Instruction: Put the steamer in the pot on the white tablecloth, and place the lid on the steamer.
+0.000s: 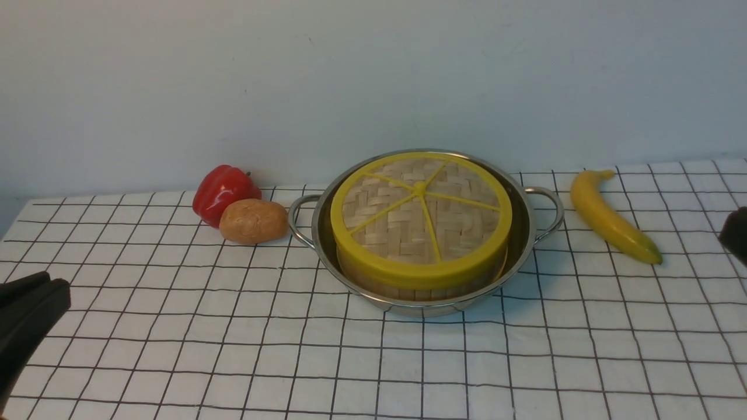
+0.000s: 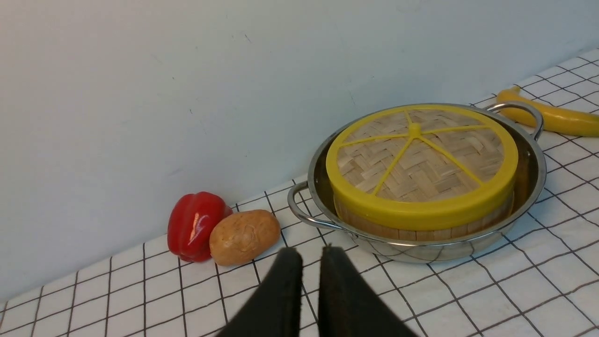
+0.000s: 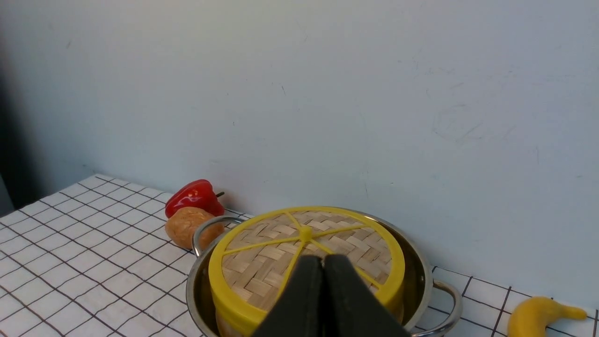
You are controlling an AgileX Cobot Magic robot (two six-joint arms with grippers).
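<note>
The shiny steel pot (image 1: 420,306) stands on the white tablecloth (image 1: 373,367) near the back wall. Inside it sits the steamer (image 1: 408,289); only its bamboo side wall shows. The lid (image 1: 420,221), woven with yellow rim and spokes, lies flat on top of the steamer and hides its contents. My left gripper (image 1: 55,286) hangs high at the left edge, well clear of the pot. In the left wrist view its fingers (image 2: 285,276) stand a narrow gap apart with nothing between them. My right gripper (image 3: 323,260) is shut and empty, off to the pot's right (image 1: 736,233).
A red pepper (image 1: 222,189) and a potato (image 1: 252,220) lie together just left of the pot's left handle. A banana (image 1: 613,219) lies to the right of the pot. A pale wall rises directly behind the table.
</note>
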